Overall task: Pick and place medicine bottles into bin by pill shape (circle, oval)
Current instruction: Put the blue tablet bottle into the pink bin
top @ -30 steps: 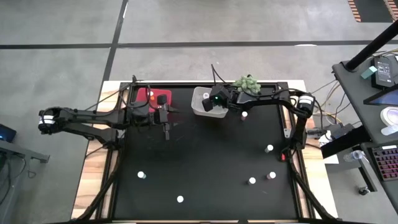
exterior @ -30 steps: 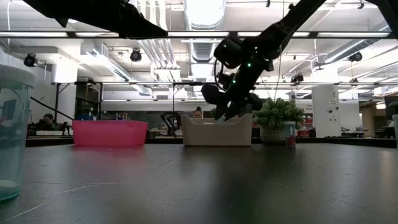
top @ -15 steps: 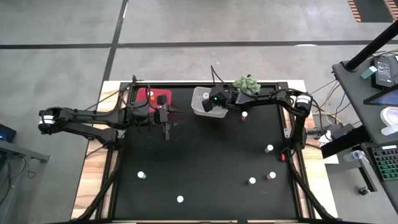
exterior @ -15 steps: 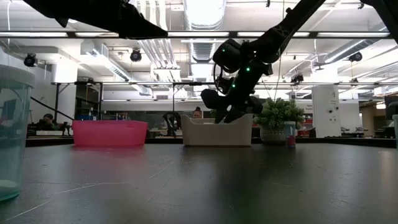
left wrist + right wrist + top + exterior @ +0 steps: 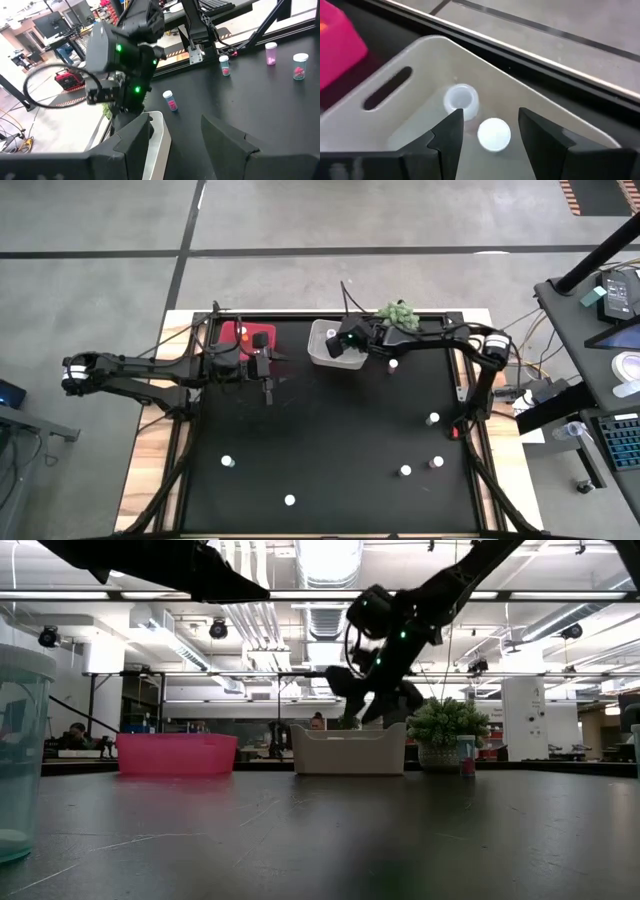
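Observation:
My right gripper (image 5: 489, 120) hangs open over the white bin (image 5: 322, 348), clear of its rim in the low view (image 5: 372, 705). Two white-capped medicine bottles (image 5: 494, 134) (image 5: 461, 98) rest on the bin's floor below the fingers. Several more bottles stand on the black table: one near the white bin (image 5: 392, 365), others at the right (image 5: 433, 419) (image 5: 405, 471) and near the front (image 5: 227, 461) (image 5: 289, 501). My left gripper (image 5: 268, 387) waits open beside the pink bin (image 5: 243, 334), holding nothing (image 5: 175, 132).
A green spiky plant (image 5: 398, 313) stands just behind my right arm at the far edge. In the low view a large teal bottle (image 5: 20, 750) stands close to the camera at the left. The table's middle (image 5: 330, 430) is bare black surface.
My right gripper has risen out of the white bin and now stands above its rim. The left arm has kept still.

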